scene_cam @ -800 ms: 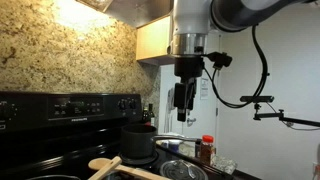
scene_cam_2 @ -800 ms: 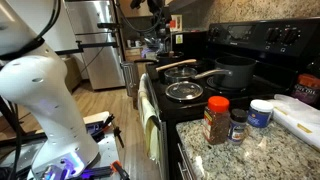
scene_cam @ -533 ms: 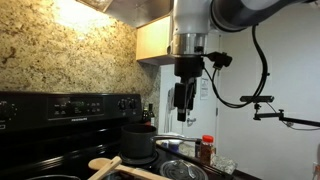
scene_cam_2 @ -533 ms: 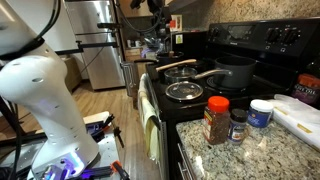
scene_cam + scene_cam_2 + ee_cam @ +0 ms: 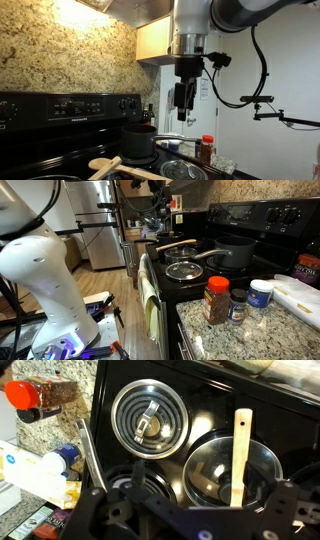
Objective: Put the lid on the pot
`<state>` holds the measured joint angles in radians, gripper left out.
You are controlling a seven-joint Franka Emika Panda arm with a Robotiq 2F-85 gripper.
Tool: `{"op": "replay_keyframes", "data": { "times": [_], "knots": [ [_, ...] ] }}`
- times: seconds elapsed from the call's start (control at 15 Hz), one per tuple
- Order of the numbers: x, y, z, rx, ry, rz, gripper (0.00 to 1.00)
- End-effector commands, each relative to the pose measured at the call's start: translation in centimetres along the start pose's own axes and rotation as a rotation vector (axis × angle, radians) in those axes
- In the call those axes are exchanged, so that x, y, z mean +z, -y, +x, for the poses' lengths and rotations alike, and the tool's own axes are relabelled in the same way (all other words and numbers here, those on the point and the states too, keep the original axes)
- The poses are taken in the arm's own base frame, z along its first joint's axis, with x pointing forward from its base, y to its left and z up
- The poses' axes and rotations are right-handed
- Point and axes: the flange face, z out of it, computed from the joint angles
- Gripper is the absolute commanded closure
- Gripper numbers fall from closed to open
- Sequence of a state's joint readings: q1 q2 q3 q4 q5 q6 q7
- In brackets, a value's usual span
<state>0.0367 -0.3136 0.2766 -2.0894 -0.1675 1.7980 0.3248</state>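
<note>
The silvery lid [image 5: 150, 420] with its centre knob lies flat on a front burner; it shows in both exterior views [image 5: 185, 271] [image 5: 180, 171]. The dark pot [image 5: 235, 252] stands uncovered on a rear burner behind it and also shows in an exterior view [image 5: 140, 141]. In the wrist view the pot [image 5: 128, 482] is partly hidden by my fingers. My gripper [image 5: 183, 97] hangs high above the stove, open and empty, well apart from lid and pot. It shows at the top of an exterior view [image 5: 158, 194], and its fingers frame the bottom of the wrist view [image 5: 190, 520].
A pan [image 5: 205, 470] with a wooden spoon [image 5: 238, 455] sits on the other front burner [image 5: 180, 248]. A red-capped bottle [image 5: 216, 300], small jars and containers [image 5: 261, 292] stand on the granite counter beside the stove. A range hood and cabinet hang above.
</note>
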Motion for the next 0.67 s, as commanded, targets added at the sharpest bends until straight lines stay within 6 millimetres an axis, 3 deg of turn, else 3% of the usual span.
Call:
{"op": "replay_keyframes", "data": {
  "times": [0.0,0.6],
  "knots": [
    [1.1,-1.4,0.2,0.116,0.026,-0.009,0.0],
    [6.8,-5.0,0.5,0.431,0.051,0.052,0.0]
  ]
}}
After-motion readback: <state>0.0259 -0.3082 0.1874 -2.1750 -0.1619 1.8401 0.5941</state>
